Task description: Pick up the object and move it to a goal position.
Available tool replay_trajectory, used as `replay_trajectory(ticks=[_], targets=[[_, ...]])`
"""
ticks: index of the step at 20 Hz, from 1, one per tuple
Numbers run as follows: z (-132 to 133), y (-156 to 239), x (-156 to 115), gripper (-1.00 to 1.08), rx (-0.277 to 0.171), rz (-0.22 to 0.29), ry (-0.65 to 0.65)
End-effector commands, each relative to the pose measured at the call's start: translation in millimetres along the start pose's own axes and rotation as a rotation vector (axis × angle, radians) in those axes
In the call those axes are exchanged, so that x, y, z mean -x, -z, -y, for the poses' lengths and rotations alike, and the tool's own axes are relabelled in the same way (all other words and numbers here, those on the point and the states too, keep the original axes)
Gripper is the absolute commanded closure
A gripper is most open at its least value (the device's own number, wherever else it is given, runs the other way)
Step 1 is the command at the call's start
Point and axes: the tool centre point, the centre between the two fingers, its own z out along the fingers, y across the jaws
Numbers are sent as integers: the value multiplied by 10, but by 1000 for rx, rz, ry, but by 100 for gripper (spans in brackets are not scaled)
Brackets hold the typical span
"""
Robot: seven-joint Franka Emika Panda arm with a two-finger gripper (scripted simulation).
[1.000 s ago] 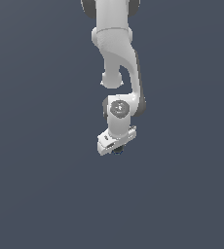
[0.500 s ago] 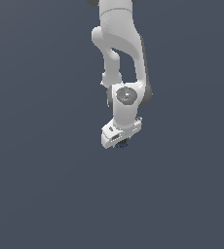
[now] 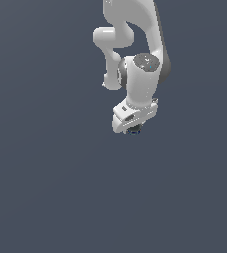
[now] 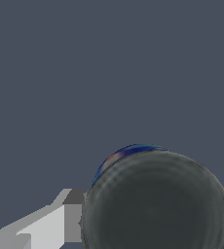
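Fingers [image 4: 60, 219] hidden under the white gripper [image 3: 133, 129] outside, yet evidently clamped on the dark object [image 3: 134, 130]. Carried toward the exterior view's right and higher than a second ago. Transport under way; goal unseen.

Exterior view: the arm [image 3: 135, 44] runs off the top edge; the gripper [image 3: 133, 129] hides its own fingers and most of the dark object [image 3: 134, 131]. Wrist view: the object [image 4: 155, 204] is cut by the bottom edge and is gripped between the fingers.
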Motion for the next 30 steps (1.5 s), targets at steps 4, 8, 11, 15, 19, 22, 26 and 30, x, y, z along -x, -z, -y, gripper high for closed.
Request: replay_trajectory(ticks=[4, 8, 11, 15, 19, 22, 26, 30], targets=[[302, 634, -12, 108, 1, -1, 1], [504, 1062, -27, 108, 0, -1, 1], [638, 1351, -41, 108, 0, -1, 1], [780, 1669, -59, 108, -1, -2, 1], [879, 1898, -81, 108, -1, -2, 0], [930, 2011, -94, 108, -1, -2, 0], [960, 2086, -105, 108, -2, -2, 0], [950, 2074, -111, 108, -2, -2, 0]])
